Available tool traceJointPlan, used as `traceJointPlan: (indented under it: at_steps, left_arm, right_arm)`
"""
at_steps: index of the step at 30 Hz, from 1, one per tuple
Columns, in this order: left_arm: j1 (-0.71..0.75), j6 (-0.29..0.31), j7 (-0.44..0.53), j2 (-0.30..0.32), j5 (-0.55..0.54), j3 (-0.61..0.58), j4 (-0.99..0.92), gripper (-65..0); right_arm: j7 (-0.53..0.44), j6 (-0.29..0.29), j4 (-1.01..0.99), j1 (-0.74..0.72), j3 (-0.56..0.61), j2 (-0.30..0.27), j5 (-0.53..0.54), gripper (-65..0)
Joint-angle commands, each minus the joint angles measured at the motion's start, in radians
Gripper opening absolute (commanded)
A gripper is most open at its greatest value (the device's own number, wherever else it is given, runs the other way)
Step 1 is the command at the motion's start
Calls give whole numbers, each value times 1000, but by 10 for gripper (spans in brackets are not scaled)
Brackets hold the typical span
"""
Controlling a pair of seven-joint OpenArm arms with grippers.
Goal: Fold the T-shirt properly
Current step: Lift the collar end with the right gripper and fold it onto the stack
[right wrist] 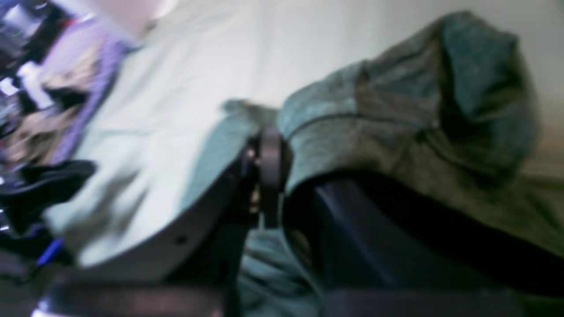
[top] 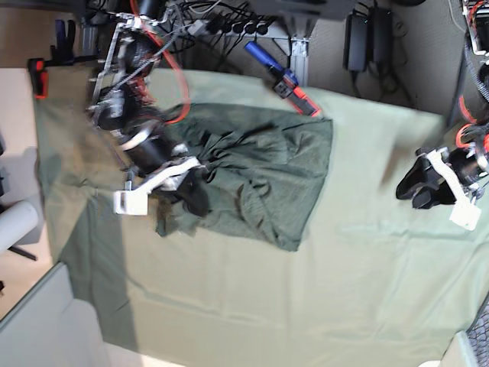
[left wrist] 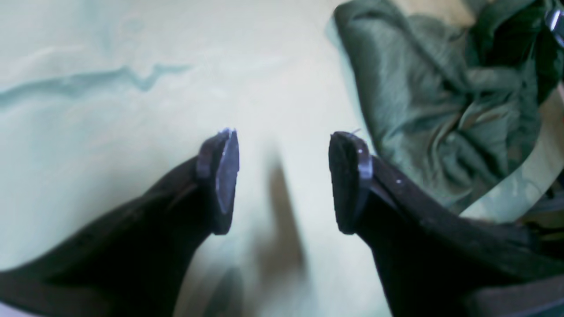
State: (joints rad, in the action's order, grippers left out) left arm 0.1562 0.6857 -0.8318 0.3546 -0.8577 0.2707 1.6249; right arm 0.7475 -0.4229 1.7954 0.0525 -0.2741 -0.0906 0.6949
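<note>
Fingers of the right gripper [right wrist: 269, 176] are pinched tight on a bunched edge of the T-shirt [top: 260, 176], the dark knit cloth spilling over one finger and hiding it in the right wrist view. That view is blurred, but the fabric plainly drapes over and around the clamp, with a rounded fold rising behind it. From the base view the right gripper [top: 187, 187] sits at the T-shirt's near-left corner, where the cloth is gathered into a crumpled knot, and the rest of the garment fans away from it in wrinkles towards a straighter edge on the far side.

The left gripper [left wrist: 284, 180] stands wide apart with nothing between its two dark fingers [left wrist: 220, 176], only the pale table cloth [left wrist: 132, 132] beneath. In the left wrist view the T-shirt [left wrist: 440, 101] lies off to one side, rumpled, near but not touching the fingers. In the base view the left gripper [top: 420, 187] hangs over bare table cloth [top: 344, 290], well apart from the garment.

The T-shirt lies in the upper middle of the table, nearer the right arm [top: 134, 99]. Behind the table runs a tangle of cables [top: 229, 23], and a blue-handled tool [top: 279, 73] lies at the far edge just beyond the garment.
</note>
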Motion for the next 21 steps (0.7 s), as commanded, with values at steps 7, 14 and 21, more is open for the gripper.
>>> traceJointPlan:
  at_steps: [7, 14, 21]
  left_arm:
    - [3, 12, 19, 34, -22, 6, 17, -324]
    - [13, 12, 20, 34, -31, 6, 17, -324]
    - [13, 12, 19, 34, -39, 6, 17, -324]
  right_arm:
    - [-40, -5, 20, -42, 142, 103, -61, -650]
    - [-88, -4, 4, -46, 301, 156, -189, -650]
    - [-123, -4, -21, -46, 446, 177, -294, -504]
